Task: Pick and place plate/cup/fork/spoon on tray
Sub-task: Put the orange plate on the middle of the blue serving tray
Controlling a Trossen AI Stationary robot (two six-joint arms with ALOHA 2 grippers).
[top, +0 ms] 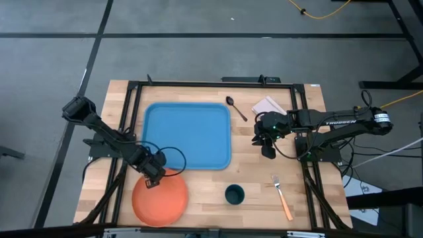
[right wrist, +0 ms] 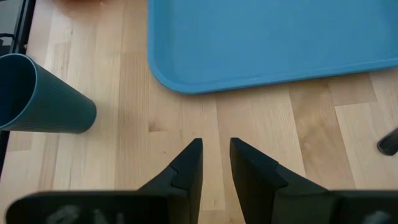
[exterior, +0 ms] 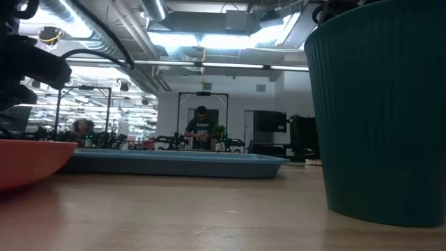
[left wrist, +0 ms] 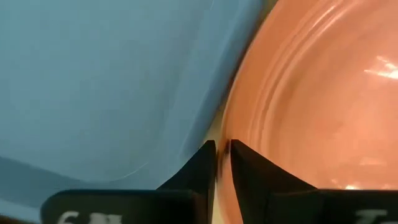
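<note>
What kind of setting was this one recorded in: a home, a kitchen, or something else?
Most likely a robotics lab or open workshop, not a home. The low view shows exposed ceiling ducts, more rigs and benches in the background, and a person working far behind the tray. The wooden table sits in a dark metal frame.

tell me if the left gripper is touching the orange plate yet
Touching. In the left wrist view the left gripper has its two fingers nearly closed on the rim of the orange plate, right beside the blue tray.
</note>
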